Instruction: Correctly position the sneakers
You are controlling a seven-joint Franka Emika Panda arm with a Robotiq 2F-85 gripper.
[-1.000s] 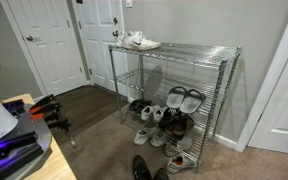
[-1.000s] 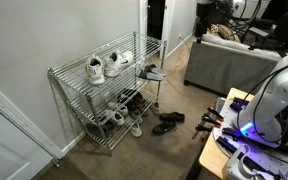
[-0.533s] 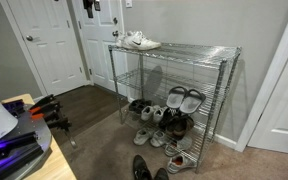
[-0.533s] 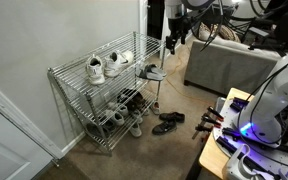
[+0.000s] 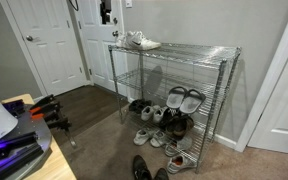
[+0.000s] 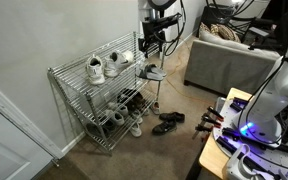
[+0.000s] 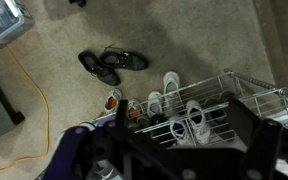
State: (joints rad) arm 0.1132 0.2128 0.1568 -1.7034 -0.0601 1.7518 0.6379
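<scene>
The white sneakers (image 5: 139,41) lie side by side on the top shelf of the wire rack (image 5: 199,52), at its end nearest the door. They show in both exterior views (image 6: 108,67) and in the wrist view (image 7: 189,120). My gripper (image 6: 152,44) hangs in the air above the front of the rack (image 6: 69,82), clear of the sneakers; it also shows in an exterior view (image 5: 105,13). In the wrist view its dark fingers (image 7: 194,160) are spread apart with nothing between them, and the shoes on the carpet lie far below.
Grey slip-ons (image 5: 185,98) sit on the middle shelf. Several other shoes fill the bottom shelf (image 5: 154,125). A pair of black shoes (image 6: 166,123) lies on the carpet in front of the rack (image 7: 109,63). A sofa (image 6: 234,60) stands behind, white doors (image 5: 49,45) beside the rack.
The arm has swung in from the table side towards the rack and come lower, ending above the rack's front. The sneakers have not moved.
</scene>
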